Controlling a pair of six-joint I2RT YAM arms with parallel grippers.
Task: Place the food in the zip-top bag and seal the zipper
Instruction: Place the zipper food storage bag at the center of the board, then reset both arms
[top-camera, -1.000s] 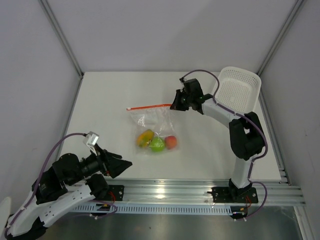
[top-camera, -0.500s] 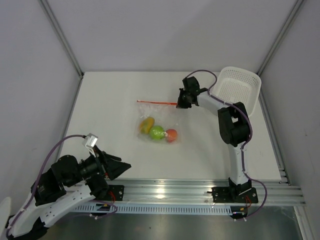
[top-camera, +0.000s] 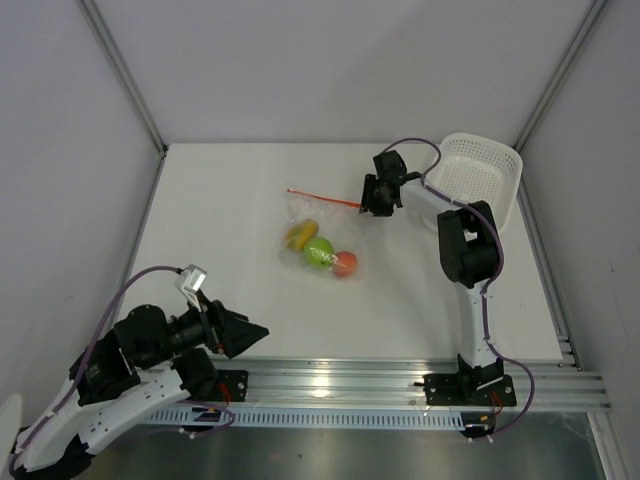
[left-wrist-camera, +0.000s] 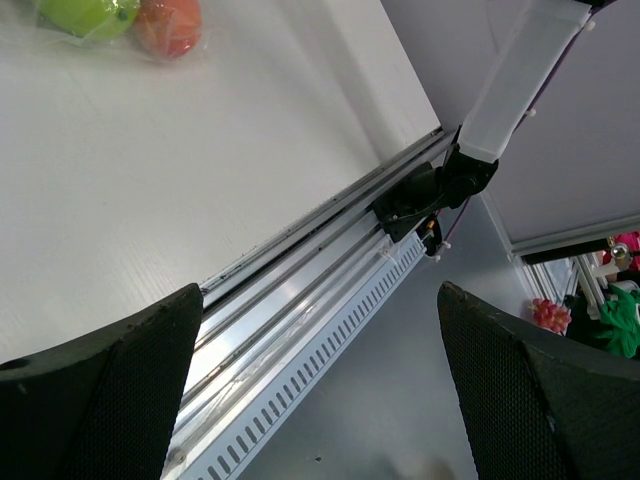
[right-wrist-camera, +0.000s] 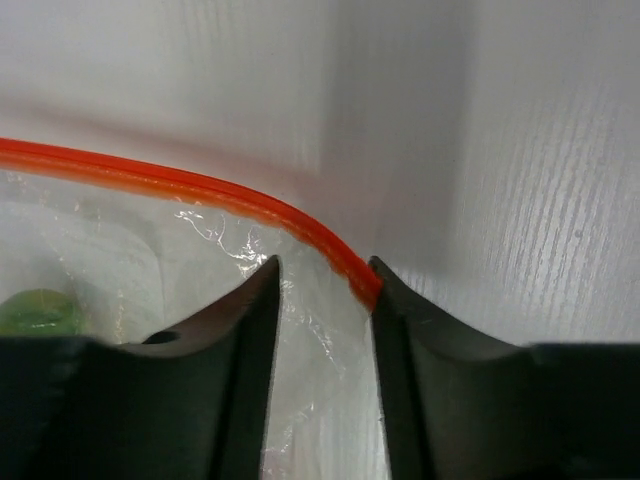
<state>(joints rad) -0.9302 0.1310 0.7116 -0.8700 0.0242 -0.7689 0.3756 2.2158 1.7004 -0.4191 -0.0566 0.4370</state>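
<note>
My right fingers (right-wrist-camera: 235, 390) are partly open, letting go of the zipper (right-wrist-camera: 200, 190) at the end corner of the zip-top bag (right-wrist-camera: 150, 270), near the white basket (top-camera: 485, 180). All three fruits (top-camera: 319, 253) sit inside it on the tabletop (top-camera: 220, 200). Left fingers (left-wrist-camera: 100, 400) gape wide, empty, by the near rail (left-wrist-camera: 300, 290). Loading looks done; I can't tell if the seal is closed all along.

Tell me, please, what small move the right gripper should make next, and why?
Probably open the right gripper wider and lift away: it is letting go of the very end of the zipper, with no strip left beyond it, and the food lies inside the zip-top bag.
</note>
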